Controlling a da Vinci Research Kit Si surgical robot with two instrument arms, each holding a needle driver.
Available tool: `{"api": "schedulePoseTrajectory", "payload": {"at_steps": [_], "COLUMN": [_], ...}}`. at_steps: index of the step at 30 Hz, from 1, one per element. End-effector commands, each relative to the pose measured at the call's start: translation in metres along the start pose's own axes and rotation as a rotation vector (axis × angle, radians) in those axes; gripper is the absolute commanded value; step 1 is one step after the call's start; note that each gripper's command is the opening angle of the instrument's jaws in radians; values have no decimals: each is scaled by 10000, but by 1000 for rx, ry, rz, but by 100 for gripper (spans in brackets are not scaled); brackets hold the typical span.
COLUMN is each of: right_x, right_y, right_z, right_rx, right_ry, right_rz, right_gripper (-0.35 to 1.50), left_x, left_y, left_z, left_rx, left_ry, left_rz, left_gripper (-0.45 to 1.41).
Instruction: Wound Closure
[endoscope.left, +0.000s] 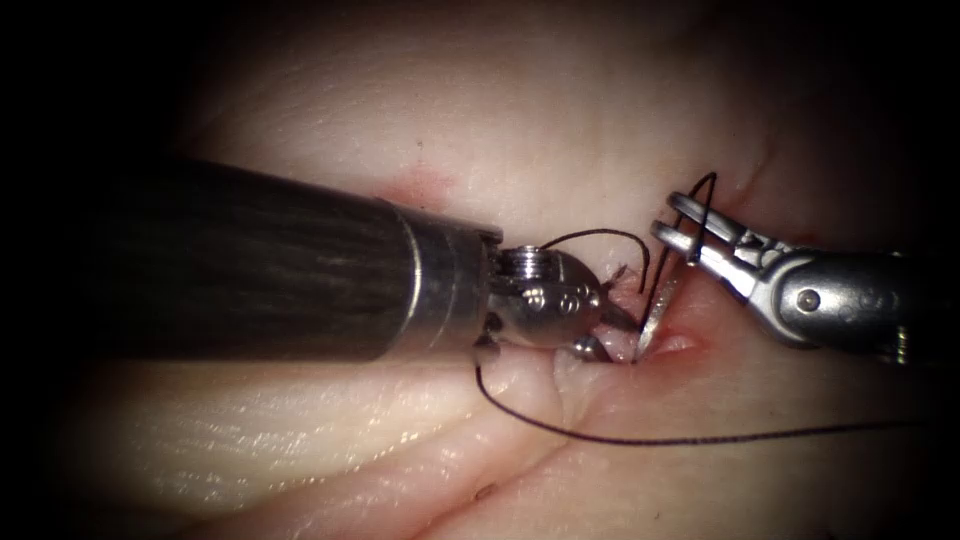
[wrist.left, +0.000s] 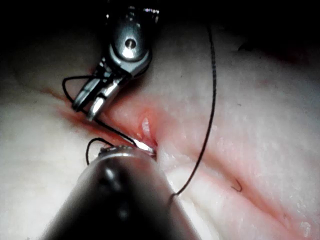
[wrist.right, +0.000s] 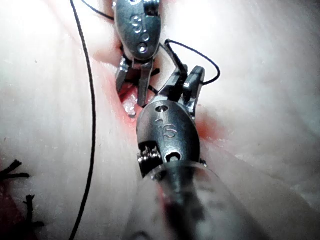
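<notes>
My left tool (endoscope.left: 608, 335) reaches in from the left, its jaws open at the cut (endoscope.left: 682, 345) and holding nothing. In the right wrist view the left tool (wrist.right: 134, 89) has its jaws spread astride the red cut edge. Thread runs steeply down to the tissue at the cut. Its upper part lies at my right tool (endoscope.left: 680, 220). That tool's jaws stand slightly apart on the right side, with dark thread (endoscope.left: 705, 205) running between them. The right tool (wrist.left: 89, 106) (wrist.right: 186, 82) has a thread loop beside it.
A long run of thread (endoscope.left: 650, 440) lies across the pale tissue (endoscope.left: 300, 460) below the cut and trails off right. Red fluid tints the cut's edges. Short cut thread ends (wrist.right: 15, 176) from older stitches sit farther along the tissue. The left shaft (endoscope.left: 250, 265) covers the left side.
</notes>
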Motion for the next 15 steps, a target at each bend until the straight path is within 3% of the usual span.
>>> {"api": "schedulePoseTrajectory", "payload": {"at_steps": [1, 4, 6, 10, 15], "right_x": [-5, -10, -11, -13, -15], "right_y": [3, 14, 15, 12, 15], "right_z": [5, 7, 9, 12, 15], "right_rx": [6, 48, 61, 75, 95], "right_ry": [-2, -33, -45, -45, -62], "right_rz": [-1, 23, 27, 45, 80], "right_gripper": [-35, -35, -35, -35, -35], "left_x": [5, 23, 31, 42, 58], "left_y": [-6, -16, -11, 2, 43], "left_z": [-1, -31, -38, -39, -19], "left_rx": [34, 202, 236, 267, 240], "left_ry": [3, -16, -41, -36, -26], "left_rz": [-7, -51, -40, -40, -27], "left_gripper": [44, 34, 29, 20, 7]}}
